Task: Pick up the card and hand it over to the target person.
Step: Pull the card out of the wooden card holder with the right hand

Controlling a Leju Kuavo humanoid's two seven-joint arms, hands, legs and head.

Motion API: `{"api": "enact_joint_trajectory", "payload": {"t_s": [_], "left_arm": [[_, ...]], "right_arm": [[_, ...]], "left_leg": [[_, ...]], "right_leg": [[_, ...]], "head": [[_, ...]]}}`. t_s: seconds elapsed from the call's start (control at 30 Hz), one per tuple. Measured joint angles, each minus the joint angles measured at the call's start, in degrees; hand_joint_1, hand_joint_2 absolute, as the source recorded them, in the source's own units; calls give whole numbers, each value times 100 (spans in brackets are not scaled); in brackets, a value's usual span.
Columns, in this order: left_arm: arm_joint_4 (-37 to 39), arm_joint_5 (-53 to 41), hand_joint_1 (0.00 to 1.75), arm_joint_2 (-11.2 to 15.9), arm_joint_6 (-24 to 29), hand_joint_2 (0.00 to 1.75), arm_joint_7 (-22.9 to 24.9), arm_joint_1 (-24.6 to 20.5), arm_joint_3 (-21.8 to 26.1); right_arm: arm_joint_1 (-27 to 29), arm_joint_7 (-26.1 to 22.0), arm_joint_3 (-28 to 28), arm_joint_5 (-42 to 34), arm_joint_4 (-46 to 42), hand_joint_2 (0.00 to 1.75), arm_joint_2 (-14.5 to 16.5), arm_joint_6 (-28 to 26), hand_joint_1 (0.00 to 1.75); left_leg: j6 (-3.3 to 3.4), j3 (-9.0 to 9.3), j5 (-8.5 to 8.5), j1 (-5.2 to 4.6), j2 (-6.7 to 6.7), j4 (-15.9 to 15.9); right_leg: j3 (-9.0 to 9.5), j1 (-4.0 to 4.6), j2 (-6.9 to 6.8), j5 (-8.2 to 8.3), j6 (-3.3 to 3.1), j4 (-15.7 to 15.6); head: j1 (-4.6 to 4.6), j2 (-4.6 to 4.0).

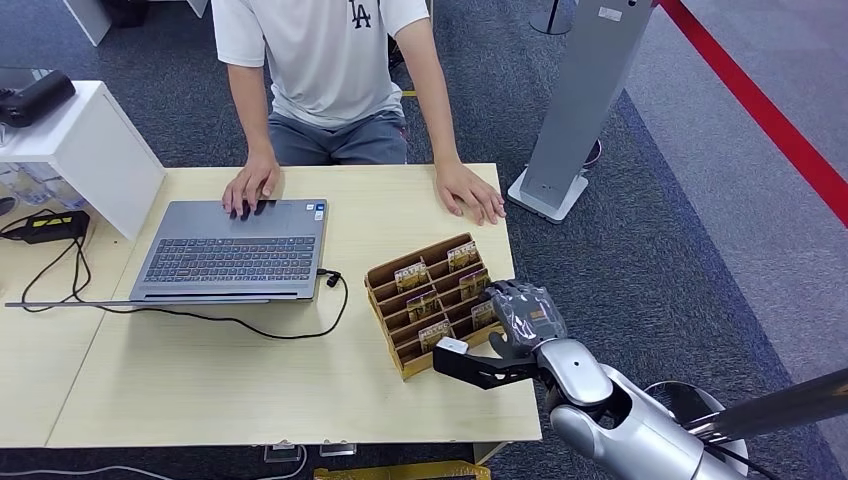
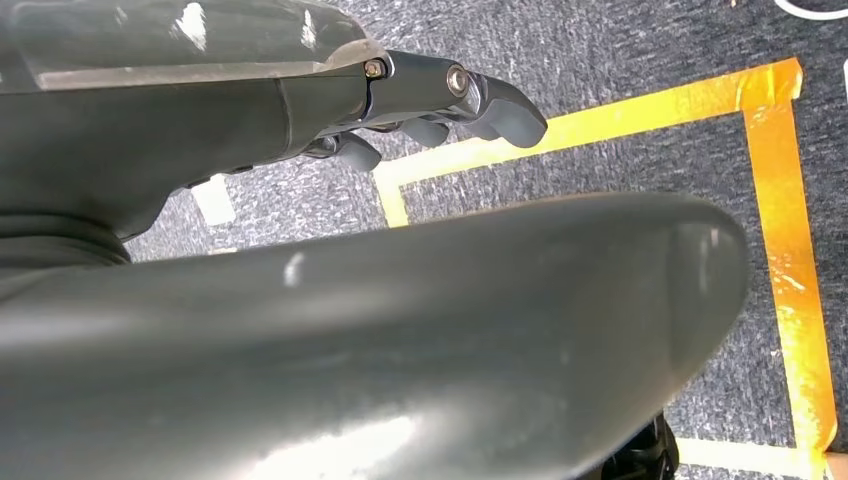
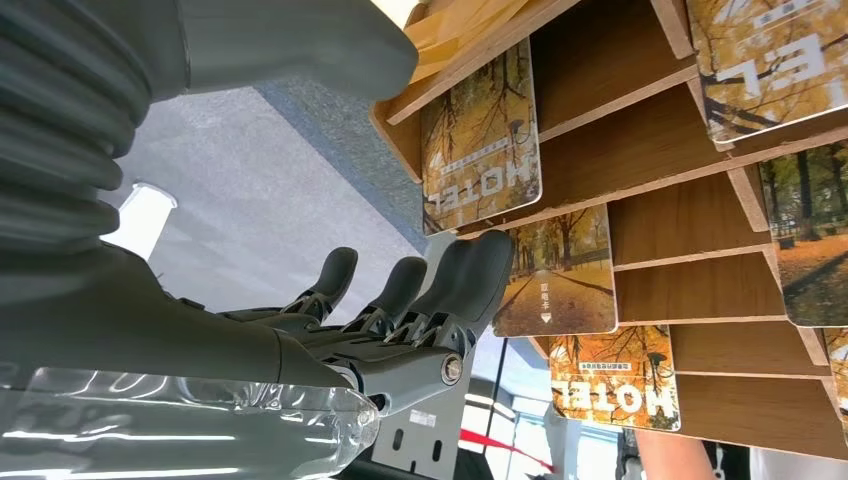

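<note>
A tiered wooden card holder stands near the table's right edge with several autumn-print hotel cards in its slots, such as one card. My right hand hovers at the holder's right side, fingers spread and thumb reaching across its front. In the right wrist view the fingertips lie against the edge of a card, with nothing gripped. More cards sit in neighbouring slots. My left hand hangs over the carpet, holding nothing. The person sits across the table.
An open laptop with a black cable lies at the table's left; one of the person's hands rests on it, the other on the table. A white box stands far left, a grey stand beyond the right edge.
</note>
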Motion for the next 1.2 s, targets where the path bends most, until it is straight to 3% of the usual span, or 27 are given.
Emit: {"api": "enact_joint_trajectory", "payload": {"t_s": [0.3, 0.43, 0.77, 1.2], "left_arm": [[-1, -32, 0, -12, -1, 0, -29, -1, -9], [-3, -57, 0, -1, -14, 0, -51, -3, -19], [-22, -76, 0, 43, -64, 0, -85, -3, -9], [-45, -119, 0, 108, -151, 0, -245, -7, 11]], "right_arm": [[-36, 40, 35, -58, -20, 175, -63, -60, 71], [-29, 89, 3, -65, -93, 175, -107, -74, 97], [-5, 221, -204, -10, -392, 175, -214, -112, 126], [96, 216, -338, 79, -513, 175, -206, -27, 138]], "left_leg": [[0, -3, 0, 0, -2, 4], [0, -10, -3, 1, -6, 11], [0, -13, -2, 0, -7, 12], [0, -7, -1, 0, -8, 8]], "right_leg": [[-3, 0, -2, -1, 0, 3], [-8, 0, -6, -4, 2, 9], [-11, -1, -7, -4, 2, 11], [-5, 0, -9, -4, 1, 6]], "head": [[0, 0], [0, 0], [0, 0], [0, 0]]}}
